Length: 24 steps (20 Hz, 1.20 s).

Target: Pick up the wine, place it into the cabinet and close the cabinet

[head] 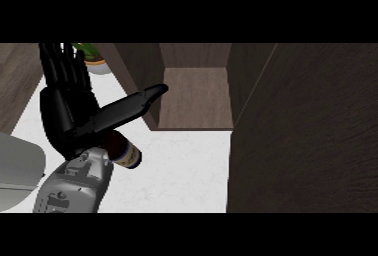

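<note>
Item: wine bottle (125, 152), on the counter at left of frame.
Left hand (68, 117) is open over the bottle, thumb extended toward the open cabinet (196, 97) at upper centre; cabinet door (303, 130) fills the right; a potted plant (92, 57) sits at upper left on the white counter (184, 170).
</note>
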Tool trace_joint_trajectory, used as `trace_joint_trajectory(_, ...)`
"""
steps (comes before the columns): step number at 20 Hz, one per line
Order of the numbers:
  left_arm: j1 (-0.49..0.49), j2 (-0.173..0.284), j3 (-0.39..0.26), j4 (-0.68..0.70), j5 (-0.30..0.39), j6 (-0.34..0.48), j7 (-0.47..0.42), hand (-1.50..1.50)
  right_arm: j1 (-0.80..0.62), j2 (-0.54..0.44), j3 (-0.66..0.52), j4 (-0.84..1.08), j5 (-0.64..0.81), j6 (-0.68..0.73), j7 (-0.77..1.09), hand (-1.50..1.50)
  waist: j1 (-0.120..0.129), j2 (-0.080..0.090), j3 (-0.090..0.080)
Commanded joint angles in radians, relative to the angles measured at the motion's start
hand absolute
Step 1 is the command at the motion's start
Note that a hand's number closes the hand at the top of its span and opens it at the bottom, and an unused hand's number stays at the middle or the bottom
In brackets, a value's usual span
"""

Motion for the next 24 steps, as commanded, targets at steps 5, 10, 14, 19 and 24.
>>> trace_joint_trajectory(5, 0.07, -0.002, -0.064, -0.024, -0.044, 0.056, -0.013, -1.5, -0.021, -0.008, -0.045, -0.056, -0.047, 0.006, 0.071, -1.5, 0.001, 0.0, 0.0)
trace_joint_trajectory(10, 0.083, -0.002, -0.104, 0.012, -0.047, 0.103, -0.012, -1.5, -0.043, 0.052, 0.037, -0.048, 0.063, -0.034, 0.083, -1.5, 0.0, 0.0, 0.0)
trace_joint_trajectory(14, 0.16, 0.016, -0.076, -0.109, -0.14, 0.061, 0.093, -1.5, -0.022, 0.034, -0.002, -0.081, 0.01, -0.004, 0.1, -1.5, 0.004, -0.001, 0.0)
trace_joint_trajectory(19, 0.263, 0.017, -0.049, -0.132, -0.089, 0.052, 0.012, -1.5, -0.069, 0.014, -0.069, -0.02, -0.017, 0.025, 0.077, -1.5, 0.004, 0.0, 0.0)
trace_joint_trajectory(24, 0.324, -0.001, -0.084, -0.168, -0.111, 0.036, 0.026, -1.5, -0.156, 0.021, -0.019, -0.062, 0.01, -0.039, 0.191, -1.5, 0.005, 0.0, -0.001)
